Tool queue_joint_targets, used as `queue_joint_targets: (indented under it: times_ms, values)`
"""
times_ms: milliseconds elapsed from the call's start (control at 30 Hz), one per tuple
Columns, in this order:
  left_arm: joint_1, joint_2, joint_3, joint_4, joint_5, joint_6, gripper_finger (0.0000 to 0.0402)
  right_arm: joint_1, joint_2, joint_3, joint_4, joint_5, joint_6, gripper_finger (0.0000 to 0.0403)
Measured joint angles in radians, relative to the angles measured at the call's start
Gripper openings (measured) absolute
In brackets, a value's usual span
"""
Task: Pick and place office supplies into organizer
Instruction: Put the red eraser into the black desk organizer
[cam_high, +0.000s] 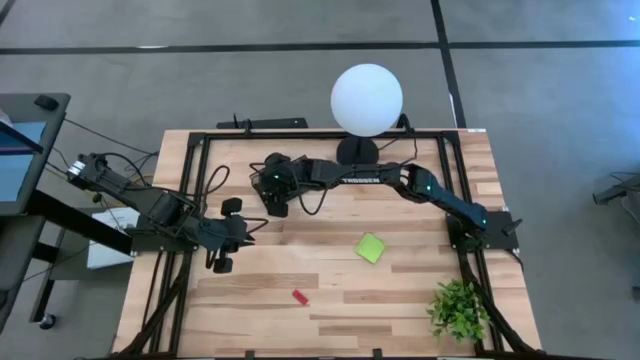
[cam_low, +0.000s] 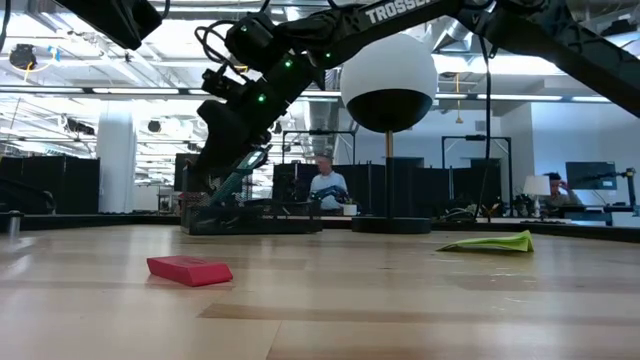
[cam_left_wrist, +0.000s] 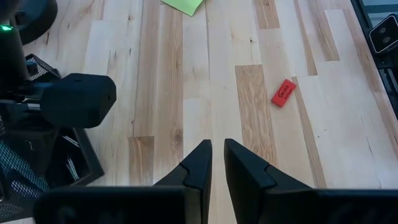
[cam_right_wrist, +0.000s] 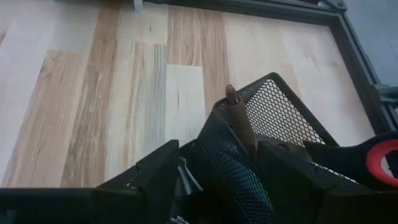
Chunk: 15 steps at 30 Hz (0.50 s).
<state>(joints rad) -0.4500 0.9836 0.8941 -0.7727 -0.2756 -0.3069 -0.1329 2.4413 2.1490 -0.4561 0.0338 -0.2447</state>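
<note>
Organizer: black mesh organizer (cam_right_wrist: 267, 118) sits on the tabletop (cam_high: 330, 300) near the far edge, beside the lamp base (cam_high: 357, 150); in the high view it lies largely hidden under the right arm.
Right hand: right hand (cam_high: 277, 197) is poised directly over the organizer, fingers spread apart and pinching nothing; the right wrist view shows them straddling a mesh wall.
Brown pen: brown pen (cam_right_wrist: 239, 121) stands tilted inside a mesh compartment, between the spread fingers and apparently free of them.
Scissors: red-handled scissors (cam_right_wrist: 379, 158) rest in the organizer just beside the pen.
Left hand: left hand (cam_high: 222, 250) waits well above the tabletop's left side, fingers pressed nearly together and empty.
Sticky-note pad: lime-green sticky-note pad (cam_high: 371, 248) lies loose on bare wood, well apart from the organizer.
Red piece: small red piece (cam_high: 299, 296) lies loose nearer the front edge, also well apart from the organizer.
Step in hand: judged to be the release of the pen into its compartment.
Next move: lifting the right hand straight up clear of the mesh walls without snagging the pen, then travelling to one of the two loose items; both lie flat, so a low, careful pinch would be needed.
</note>
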Motion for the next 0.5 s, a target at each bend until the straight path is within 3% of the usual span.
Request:
queue_joint_targets:
  times_ms: [333,500]
  values:
    - [0.0,0.0,0.0,0.0,0.0,0.0,0.0038,0.016,0.001,0.027,-0.02,0.017,-0.023,0.0165]
    - [0.0,0.0,0.0,0.0,0.0,0.0,0.0038,0.055,0.001,0.117,-0.185,0.101,-0.059,0.0162]
